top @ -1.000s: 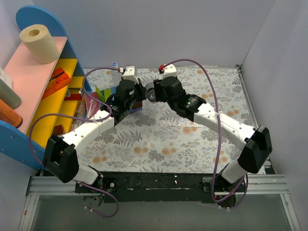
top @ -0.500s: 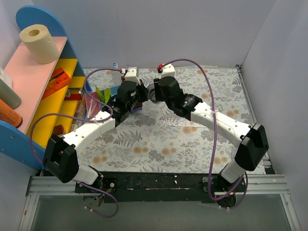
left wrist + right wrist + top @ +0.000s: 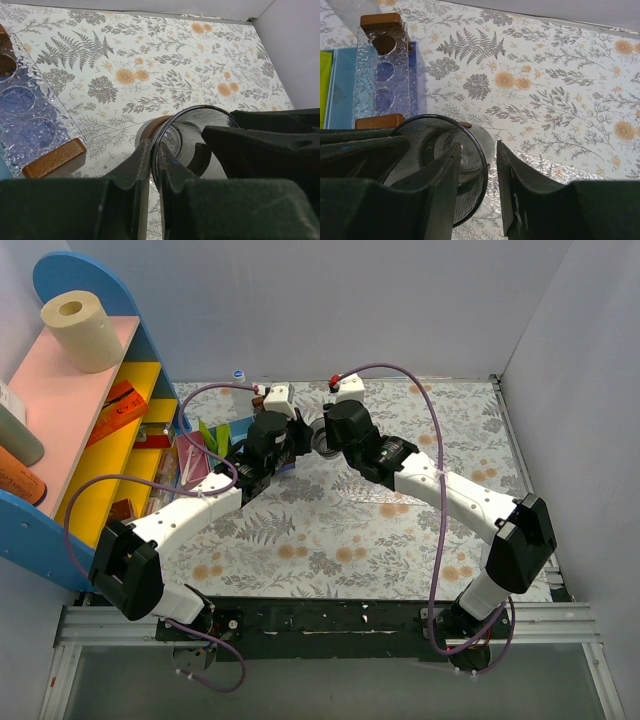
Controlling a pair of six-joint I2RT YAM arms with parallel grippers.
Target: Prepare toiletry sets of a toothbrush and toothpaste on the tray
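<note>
A dark see-through cup hangs tilted above the floral table, and my left gripper is shut on its rim. My right gripper stands open astride the opposite rim of the cup, one finger inside and one outside, with a gap to the outer finger. From above, both grippers meet at the cup at the back middle. The clear tray shows as a glittering patch on the table under the cup. Yellow-green toothpaste lies at the back left. The toothbrush is out of view.
A clear rack with round holes and wooden ends stands on a blue box left of the cup. A blue, pink and yellow shelf carrying a paper roll fills the left side. Walls close off the back and right.
The right gripper's jaws have narrowed around the cup's rim. The left gripper and the cup have shifted slightly to the right. The left grip has not changed.
</note>
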